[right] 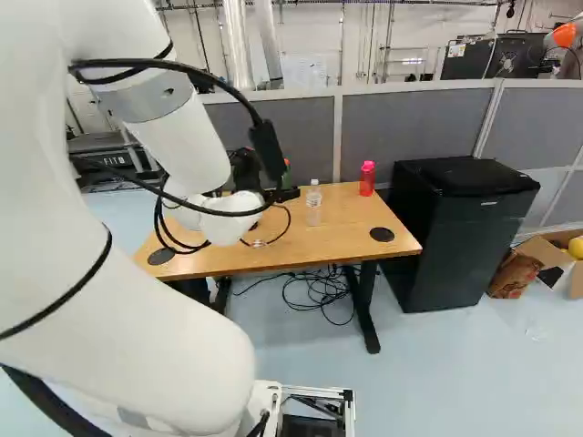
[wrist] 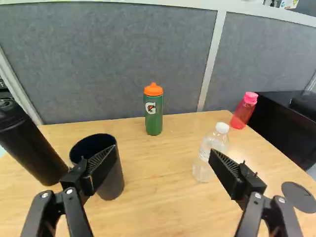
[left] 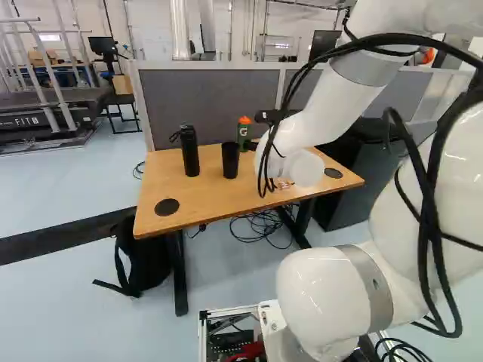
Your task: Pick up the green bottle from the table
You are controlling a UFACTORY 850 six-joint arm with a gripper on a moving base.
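While the two-fingered gripper (wrist: 162, 160) was spread open, the orange-capped green squeeze bottle (wrist: 153, 114) was seen upright on the wooden table (wrist: 158, 207) ahead of it; the approach was judged in hand, with forward advance required.

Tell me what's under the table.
Tangled cables lie under the table, and a black bag sits partly under one end, beside a leg. Its top hides whatever lies farther back.

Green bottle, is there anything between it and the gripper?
Only bare table shows between the gripper and the green bottle in the wrist view; the black cup and clear bottle stand off to the sides.
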